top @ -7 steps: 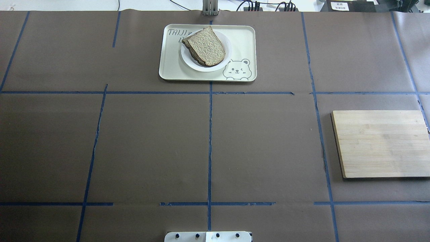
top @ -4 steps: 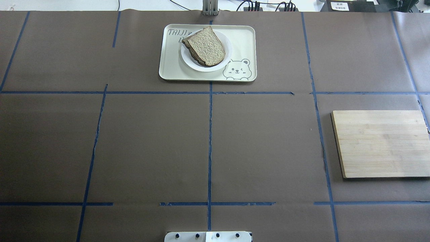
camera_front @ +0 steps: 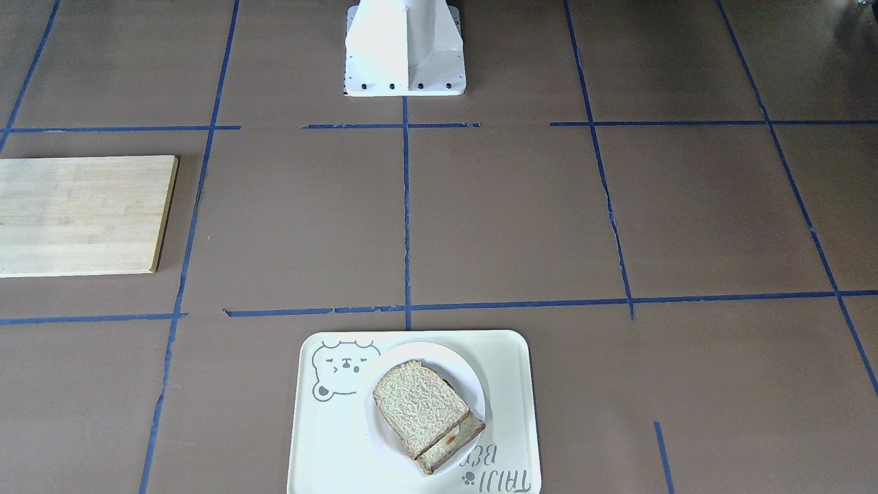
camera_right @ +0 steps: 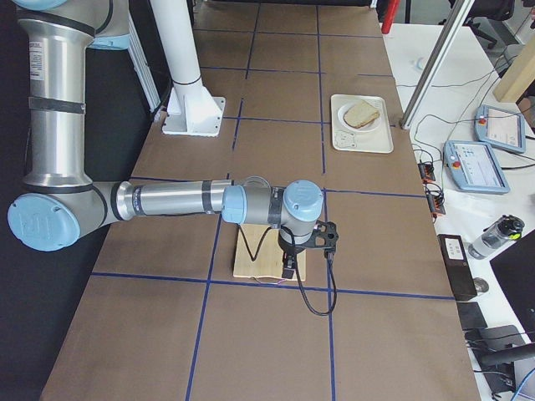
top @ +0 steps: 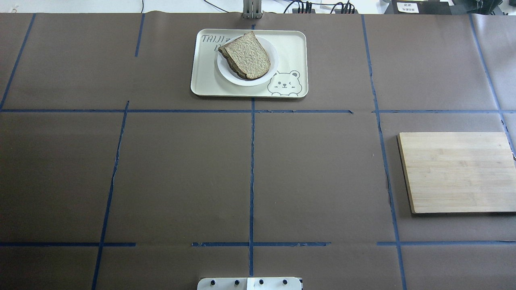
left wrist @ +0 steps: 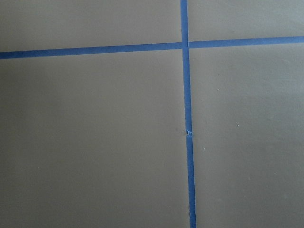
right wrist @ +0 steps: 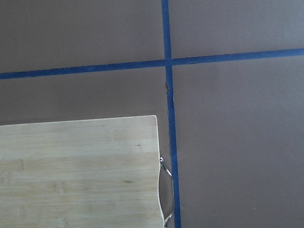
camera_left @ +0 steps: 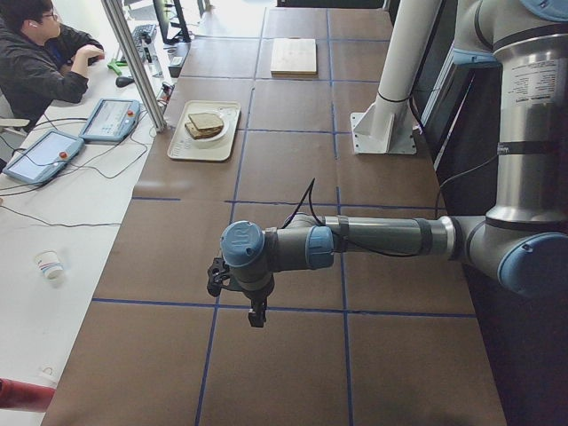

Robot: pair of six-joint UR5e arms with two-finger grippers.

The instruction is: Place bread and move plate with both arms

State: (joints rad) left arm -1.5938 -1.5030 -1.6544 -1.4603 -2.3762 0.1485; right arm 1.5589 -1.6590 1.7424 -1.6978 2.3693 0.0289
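The plain bread [top: 248,54] lies on top of a second slice [camera_front: 453,439] that shows some egg at its edge. Both rest on the white plate [top: 264,80], which sits on the cream bear tray [top: 290,44] at the table's far middle; the bread [camera_front: 418,405], the plate [camera_front: 425,353] and the tray [camera_front: 507,384] also show in the front view. My left gripper [camera_left: 256,315] hangs over bare table at the left end, shown only in the left side view. My right gripper [camera_right: 288,269] hangs over the wooden board, shown only in the right side view. I cannot tell whether either is open.
A wooden cutting board [top: 455,171] lies at the table's right side. The white robot base [camera_front: 405,48] stands at the near middle edge. Blue tape lines cross the brown table cover. A seated person [camera_left: 40,53] and tablets are beyond the far edge.
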